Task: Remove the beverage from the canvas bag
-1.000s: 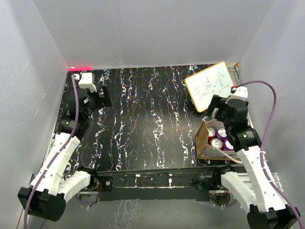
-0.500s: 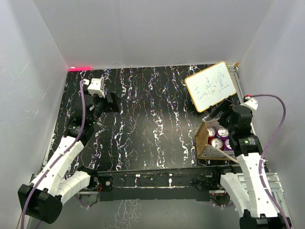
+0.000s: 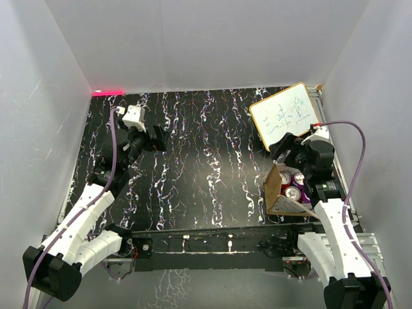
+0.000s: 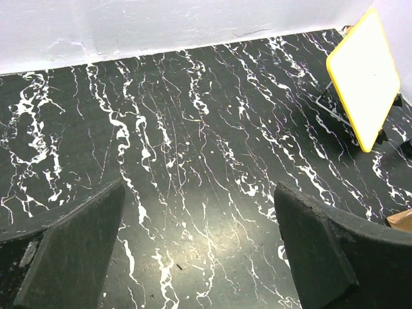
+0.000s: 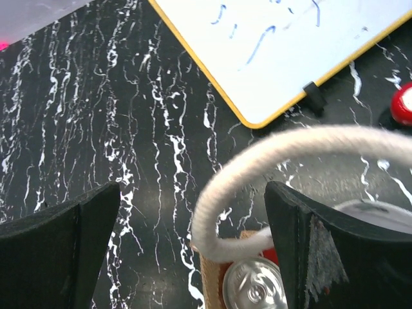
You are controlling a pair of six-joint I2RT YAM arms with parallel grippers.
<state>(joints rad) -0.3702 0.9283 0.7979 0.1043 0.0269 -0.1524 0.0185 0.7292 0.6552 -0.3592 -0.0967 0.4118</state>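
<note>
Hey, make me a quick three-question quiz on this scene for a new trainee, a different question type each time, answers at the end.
1. True or false: the left gripper is shut.
2. The canvas bag stands: A) beside the right arm; B) beside the left arm; C) midway between the two.
3. Fill in: the whiteboard beyond the bag has a ___ frame.
Key: 1 false, it is open with nothing in it; 2 A; 3 yellow.

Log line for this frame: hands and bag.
left hand: open, empty, above table | right hand: open, empty, over canvas bag handle | cans: in bag
</note>
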